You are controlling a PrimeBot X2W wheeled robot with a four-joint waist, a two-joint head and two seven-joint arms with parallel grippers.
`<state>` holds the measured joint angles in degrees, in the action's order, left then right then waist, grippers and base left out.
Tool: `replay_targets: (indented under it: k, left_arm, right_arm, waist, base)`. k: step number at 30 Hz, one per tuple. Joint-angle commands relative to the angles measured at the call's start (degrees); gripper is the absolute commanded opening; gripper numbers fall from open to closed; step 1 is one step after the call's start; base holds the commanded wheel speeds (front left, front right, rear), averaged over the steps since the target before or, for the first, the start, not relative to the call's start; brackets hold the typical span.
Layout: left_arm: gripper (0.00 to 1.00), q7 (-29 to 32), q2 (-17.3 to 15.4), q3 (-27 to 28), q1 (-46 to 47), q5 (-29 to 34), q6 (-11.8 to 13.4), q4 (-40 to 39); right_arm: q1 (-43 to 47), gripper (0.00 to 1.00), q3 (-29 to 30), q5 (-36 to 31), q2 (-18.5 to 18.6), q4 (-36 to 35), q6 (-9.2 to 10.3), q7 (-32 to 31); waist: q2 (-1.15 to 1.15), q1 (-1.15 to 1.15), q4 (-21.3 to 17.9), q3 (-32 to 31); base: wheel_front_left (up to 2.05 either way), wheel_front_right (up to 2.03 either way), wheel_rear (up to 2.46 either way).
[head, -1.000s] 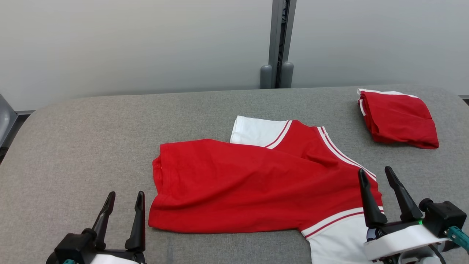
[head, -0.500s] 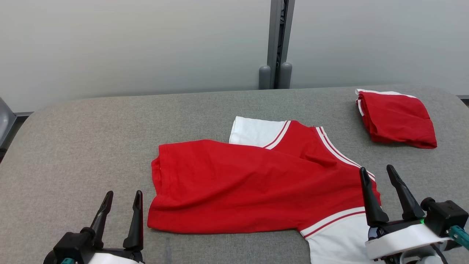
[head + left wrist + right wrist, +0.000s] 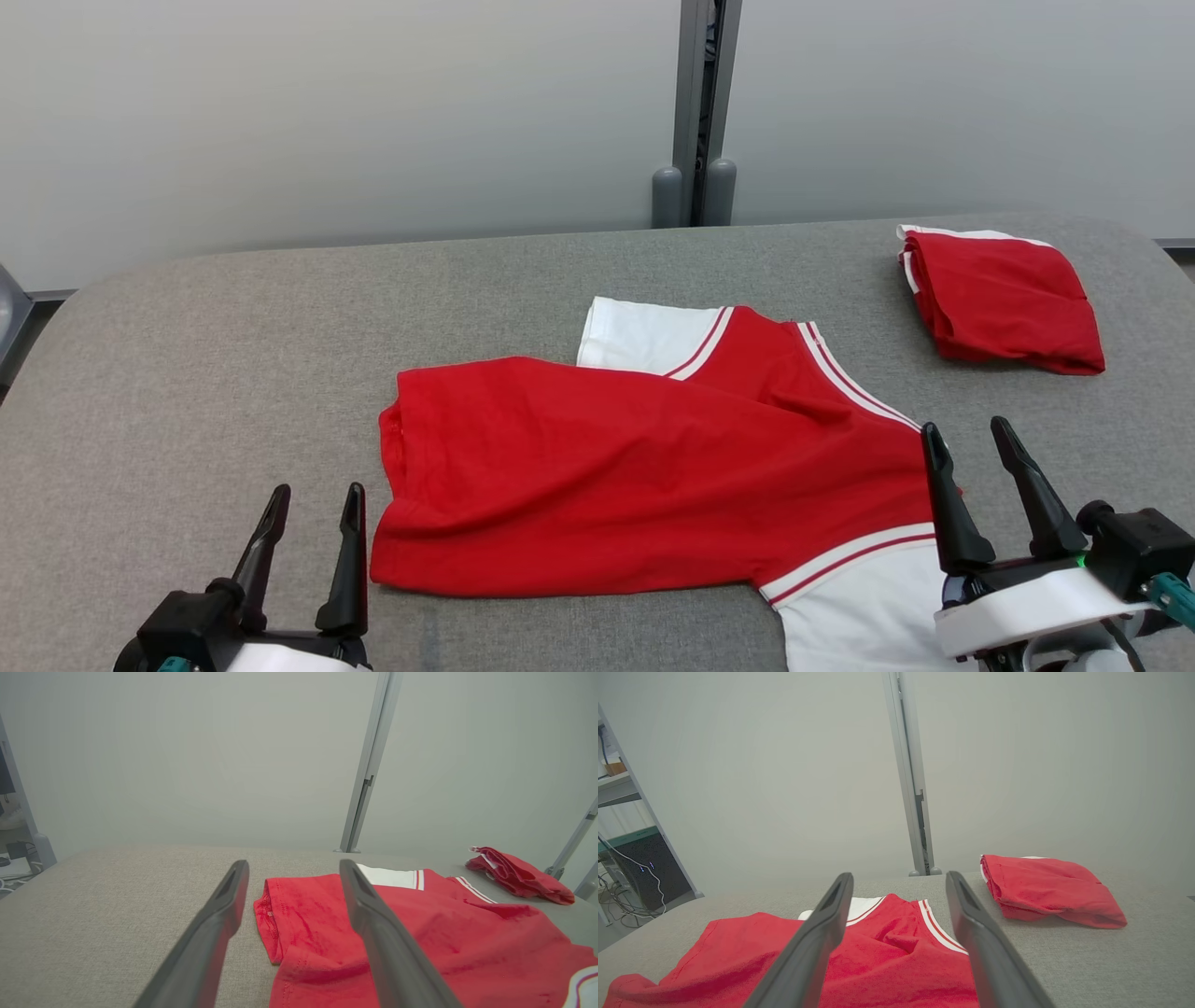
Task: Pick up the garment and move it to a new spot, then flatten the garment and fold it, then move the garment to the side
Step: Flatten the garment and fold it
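A red garment (image 3: 635,476) with white striped sleeves lies partly folded in the middle of the grey table (image 3: 233,373); one white sleeve points away, another runs off the bottom edge. The left wrist view shows its red hem (image 3: 327,952), and the right wrist view shows its collar side (image 3: 887,952). My left gripper (image 3: 316,499) stands open at the lower left, just left of the hem and holding nothing. My right gripper (image 3: 971,437) stands open at the lower right, over the garment's near right sleeve, and holds nothing.
A second red garment (image 3: 1004,299), folded into a bundle, lies at the table's far right; it appears as a bundle (image 3: 1050,891) in the right wrist view. A grey partition post (image 3: 695,112) rises behind the table. Bare table surface stretches to the left.
The whole head picture has shifted slightly left, so the camera moved. Both grippers stay open and nearly where they were; the garment lies unchanged.
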<state>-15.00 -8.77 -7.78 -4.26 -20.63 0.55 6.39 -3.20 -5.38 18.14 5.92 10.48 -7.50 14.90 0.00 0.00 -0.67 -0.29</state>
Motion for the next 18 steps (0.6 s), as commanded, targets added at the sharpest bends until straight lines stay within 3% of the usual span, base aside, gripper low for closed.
replay_targets:
  k: [1,18]
  left_arm:
    - [1.00,-0.29,-0.23,0.37,0.27,0.46,-0.17,-0.03]
    - [1.00,-0.22,0.85,0.90,-0.09,0.59,-0.54,1.04]
  right_arm:
    - [-0.28,1.00,0.31,-0.09,0.22,-0.03,0.00,0.33]
    - [0.18,1.00,1.32,-0.19,1.23,0.32,0.00,-0.39]
  waist:
    - [0.00,0.00,-0.05,0.00]
    - [0.00,0.00,-0.37,0.23]
  base:
    - [0.00,0.00,0.00]
    - [0.00,0.00,0.00]
